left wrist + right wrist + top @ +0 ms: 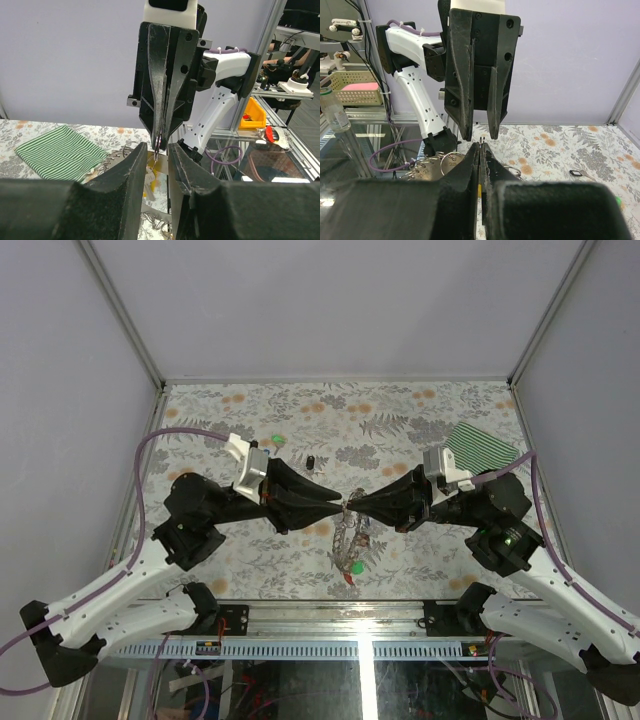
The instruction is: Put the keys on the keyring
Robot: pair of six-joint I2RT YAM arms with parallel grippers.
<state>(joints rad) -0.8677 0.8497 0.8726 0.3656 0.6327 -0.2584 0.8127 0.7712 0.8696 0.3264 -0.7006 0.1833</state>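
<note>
My two grippers meet tip to tip above the middle of the table. The right gripper (356, 506) (481, 145) is shut on the thin edge of the keyring (156, 152). A bunch of keys (350, 540) and metal tags hangs below it, with red and green heads (352, 568) lowest. The left gripper (340, 504) (157, 147) stands open, its fingers to either side of the ring's edge and apart from it. A yellow key head (154, 176) shows below the gap. One black key (312, 462) (576, 173) lies alone on the table.
A green striped cloth (487, 447) (60, 150) lies at the back right. A small green item (277, 440) sits beside the left wrist. Grey walls with metal posts close in three sides of the floral table (400, 410).
</note>
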